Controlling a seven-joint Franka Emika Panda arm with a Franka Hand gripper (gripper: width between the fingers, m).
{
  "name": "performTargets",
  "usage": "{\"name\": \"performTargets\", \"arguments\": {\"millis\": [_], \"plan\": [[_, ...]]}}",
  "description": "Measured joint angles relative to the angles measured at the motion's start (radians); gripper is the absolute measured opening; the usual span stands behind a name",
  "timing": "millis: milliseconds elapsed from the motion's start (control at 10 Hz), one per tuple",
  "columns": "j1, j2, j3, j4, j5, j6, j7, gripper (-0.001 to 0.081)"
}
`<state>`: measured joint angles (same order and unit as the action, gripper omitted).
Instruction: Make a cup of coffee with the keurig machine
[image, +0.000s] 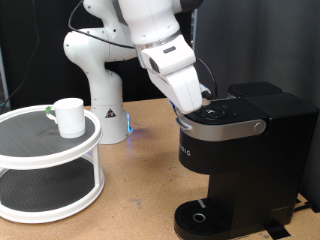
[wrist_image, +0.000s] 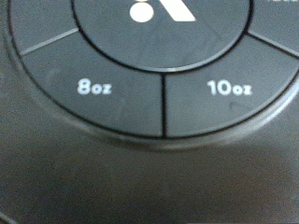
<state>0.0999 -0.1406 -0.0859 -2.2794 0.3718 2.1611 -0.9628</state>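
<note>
The keurig machine (image: 235, 150) stands at the exterior view's right, black with a silver-grey band on its shut lid and a round drip base (image: 203, 217) with nothing on it. My gripper (image: 207, 100) is down at the front edge of the machine's lid; its fingers are hidden behind the hand. The wrist view is filled by the round button pad, with the 8oz button (wrist_image: 93, 89) and the 10oz button (wrist_image: 229, 89) close up. The white cup (image: 69, 116) stands on the upper tier of a white rack at the exterior view's left, far from the gripper.
The two-tier round white rack (image: 45, 165) takes up the exterior view's left. A small patch of green shows at the cup's handle. The arm's white base (image: 105, 105) stands behind, on the brown table.
</note>
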Motion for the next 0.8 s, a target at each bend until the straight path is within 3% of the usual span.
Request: {"name": "performTargets", "arguments": {"millis": [500, 800], "plan": [[0.000, -0.018, -0.013, 0.017, 0.133, -0.007, -0.068, 0.0006], [-0.001, -0.071, -0.026, 0.051, 0.139, -0.053, -0.067, 0.0006]]}}
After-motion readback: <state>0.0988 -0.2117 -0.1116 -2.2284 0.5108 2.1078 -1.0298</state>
